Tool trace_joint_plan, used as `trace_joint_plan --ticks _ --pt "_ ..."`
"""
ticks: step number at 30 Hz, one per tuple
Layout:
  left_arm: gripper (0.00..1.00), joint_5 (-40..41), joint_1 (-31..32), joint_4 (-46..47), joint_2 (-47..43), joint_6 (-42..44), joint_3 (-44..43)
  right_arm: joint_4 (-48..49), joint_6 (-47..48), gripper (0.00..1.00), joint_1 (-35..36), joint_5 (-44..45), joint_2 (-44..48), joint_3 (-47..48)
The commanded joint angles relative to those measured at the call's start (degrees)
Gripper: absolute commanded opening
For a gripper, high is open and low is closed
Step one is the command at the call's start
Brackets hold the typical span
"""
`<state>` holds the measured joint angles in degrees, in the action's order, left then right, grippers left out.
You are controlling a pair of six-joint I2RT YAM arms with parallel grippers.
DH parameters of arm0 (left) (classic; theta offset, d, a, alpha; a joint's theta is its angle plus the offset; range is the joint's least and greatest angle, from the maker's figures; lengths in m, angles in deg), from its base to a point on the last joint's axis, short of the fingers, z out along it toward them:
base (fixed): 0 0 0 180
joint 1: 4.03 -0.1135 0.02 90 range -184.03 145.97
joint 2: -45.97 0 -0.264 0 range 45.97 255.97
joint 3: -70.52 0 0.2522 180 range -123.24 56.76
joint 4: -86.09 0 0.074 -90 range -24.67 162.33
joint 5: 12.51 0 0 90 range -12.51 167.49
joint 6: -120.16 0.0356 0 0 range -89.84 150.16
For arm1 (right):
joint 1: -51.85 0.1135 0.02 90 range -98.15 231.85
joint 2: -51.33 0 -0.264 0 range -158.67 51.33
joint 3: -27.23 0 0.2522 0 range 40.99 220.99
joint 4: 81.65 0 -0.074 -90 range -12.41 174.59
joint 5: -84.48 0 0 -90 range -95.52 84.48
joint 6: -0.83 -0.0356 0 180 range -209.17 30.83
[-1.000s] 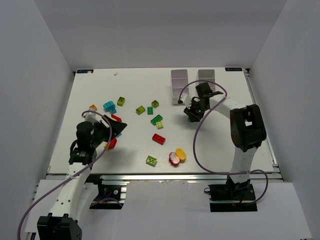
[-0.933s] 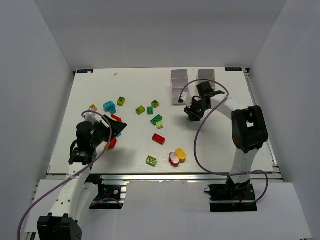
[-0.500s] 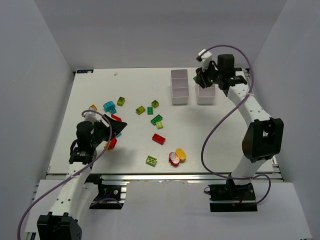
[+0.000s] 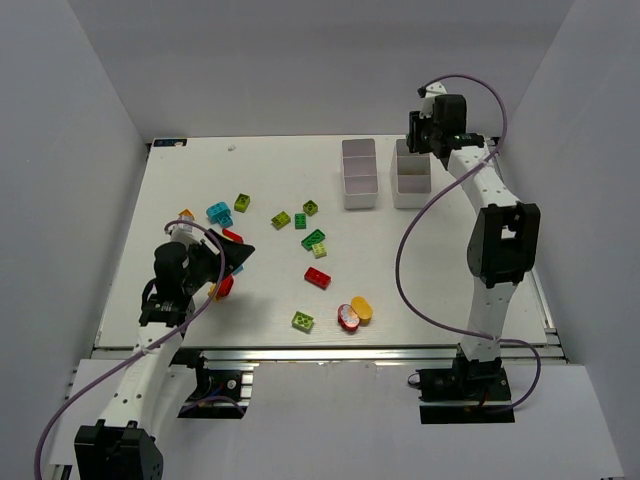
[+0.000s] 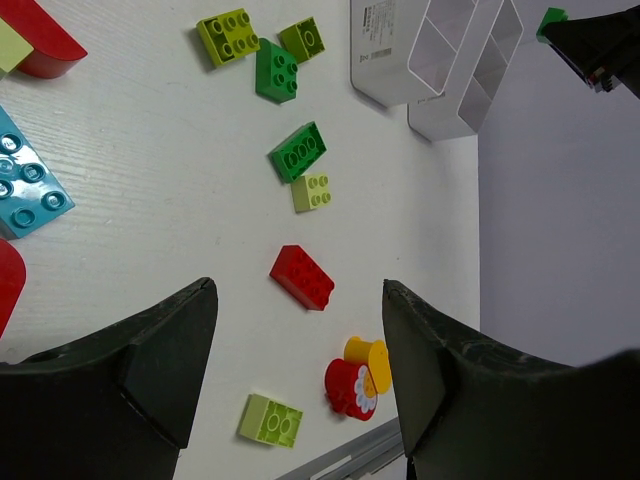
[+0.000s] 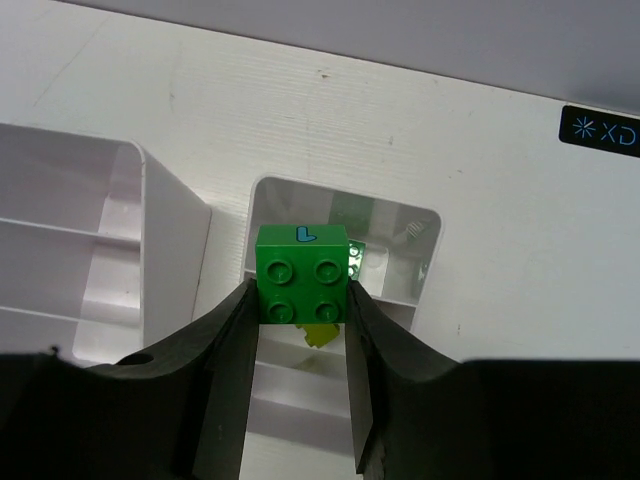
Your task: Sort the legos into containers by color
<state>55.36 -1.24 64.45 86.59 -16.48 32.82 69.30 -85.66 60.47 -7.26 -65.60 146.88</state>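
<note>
Top view: right arm (image 4: 478, 182) has swung from frame centre to upper right, over right bin (image 4: 412, 186).
Left wrist: left jaws apart, empty; legos (image 5: 300, 277) scattered below.
Right wrist: right jaws clamped on green brick (image 6: 302, 272) above end compartment (image 6: 422, 228). Release likely next.

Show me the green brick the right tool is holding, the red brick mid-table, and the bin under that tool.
green brick (image 6: 302, 273), right wrist view, studded face.
red brick (image 4: 318, 277), top view, middle of its top.
right bin (image 4: 412, 200), top view, near end wall.
</note>
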Motion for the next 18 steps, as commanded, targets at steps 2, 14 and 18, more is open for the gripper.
trace_joint_plan --ticks 2,14,18 --pt "0.76 -0.98 -0.24 1.90 1.12 -0.04 0.04 1.93 -1.66 0.00 -0.36 1.56 -1.81 4.33" --pt "0.76 -1.07 -0.15 2.52 2.62 0.14 -0.49 3.95 0.53 0.39 -0.45 4.02 -6.30 5.29" --pt "0.76 -1.25 -0.15 1.73 3.67 0.93 -1.63 4.04 1.06 0.68 -0.36 3.50 -6.47 5.47"
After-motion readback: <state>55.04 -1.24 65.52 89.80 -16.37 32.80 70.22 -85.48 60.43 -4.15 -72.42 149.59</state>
